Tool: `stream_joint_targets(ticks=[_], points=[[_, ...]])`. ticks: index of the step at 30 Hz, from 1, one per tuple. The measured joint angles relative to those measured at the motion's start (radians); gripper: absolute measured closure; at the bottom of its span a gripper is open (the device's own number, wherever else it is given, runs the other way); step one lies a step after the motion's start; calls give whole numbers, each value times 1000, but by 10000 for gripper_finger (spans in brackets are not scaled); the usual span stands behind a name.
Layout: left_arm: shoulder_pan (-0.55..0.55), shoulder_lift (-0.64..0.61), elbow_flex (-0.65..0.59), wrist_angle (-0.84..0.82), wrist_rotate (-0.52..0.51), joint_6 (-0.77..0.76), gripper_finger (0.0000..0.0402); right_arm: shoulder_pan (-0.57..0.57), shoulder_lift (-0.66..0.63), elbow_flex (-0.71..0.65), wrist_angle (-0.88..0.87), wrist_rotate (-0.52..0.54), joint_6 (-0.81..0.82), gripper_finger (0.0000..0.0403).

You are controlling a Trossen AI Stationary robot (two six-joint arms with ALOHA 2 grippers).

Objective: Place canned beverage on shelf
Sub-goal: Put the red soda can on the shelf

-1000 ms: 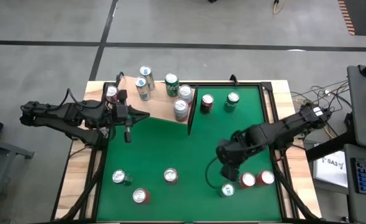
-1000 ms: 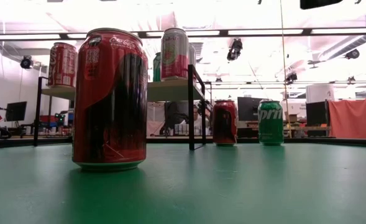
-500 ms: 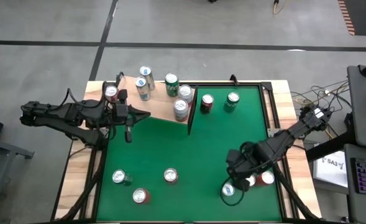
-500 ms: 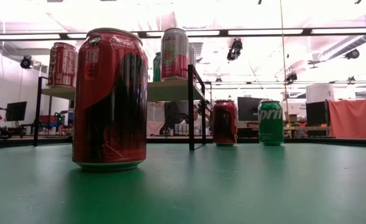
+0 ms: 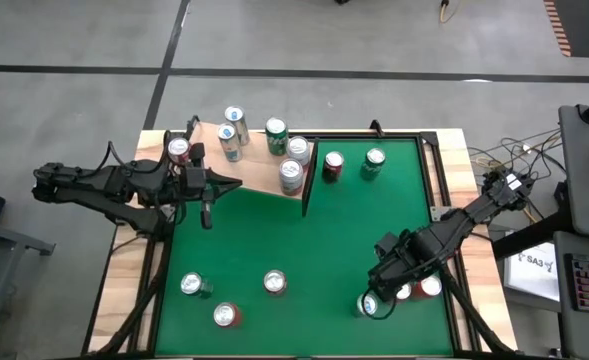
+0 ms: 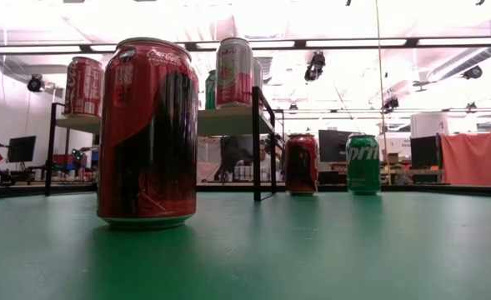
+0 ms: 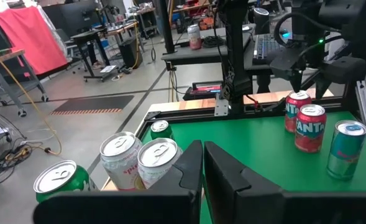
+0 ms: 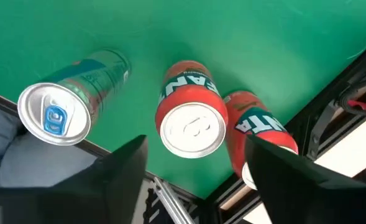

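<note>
From the high view, you look straight down on a green table (image 5: 304, 250). The shelf (image 5: 254, 165), a pale wood board with a thin dark end panel, sits at the far left corner and carries several upright cans, among them a green can (image 5: 276, 136) and a silver can (image 5: 291, 176). Just beyond the end panel, a dark red can (image 5: 332, 166) and a green Sprite can (image 5: 374, 161) stand on the table. Your left end effector (image 5: 207, 205) rests beside the shelf, fingers shut on nothing. Your right end effector (image 5: 376, 300) hangs over the near right corner, directly above three cans: a teal can (image 5: 367, 306) and two orange Fanta cans (image 5: 426, 286). Three more cans stand near the front left edge.

From the low view, a tall red Coca-Cola can (image 6: 147, 132) fills the foreground. Behind it the shelf (image 6: 228, 121) stands raised on dark legs with cans on top, and the dark red can (image 6: 301, 164) and the Sprite can (image 6: 363, 164) stand to its right.

From the left wrist view, the closed dark fingers (image 7: 198, 168) point across the table toward two Fanta cans (image 7: 309, 127) and the teal can (image 7: 346, 148), with shelf cans close by.

From the right wrist view, you look down between widely spread fingers (image 8: 123, 171) at an orange Fanta can (image 8: 192, 121), centred between them and not touched. The teal can (image 8: 64, 102) lies to one side and a second Fanta can (image 8: 260, 134) to the other.
</note>
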Motion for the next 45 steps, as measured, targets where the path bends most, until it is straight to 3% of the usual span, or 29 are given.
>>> stream_joint_targets(ticks=[5, 10, 21, 45], points=[[0, 0, 0, 0, 0, 1, 402, -1, 1, -4, 11, 8, 6, 91], [0, 0, 0, -3, 0, 4, 402, 12, 1, -46, 72, 7, 37, 72], [0, 0, 0, -6, 0, 13, 402, 70, 1, -176, 144, -26, 99, 76], [0, 0, 0, -7, 0, 23, 402, 73, -3, -389, 365, -28, 110, 76]])
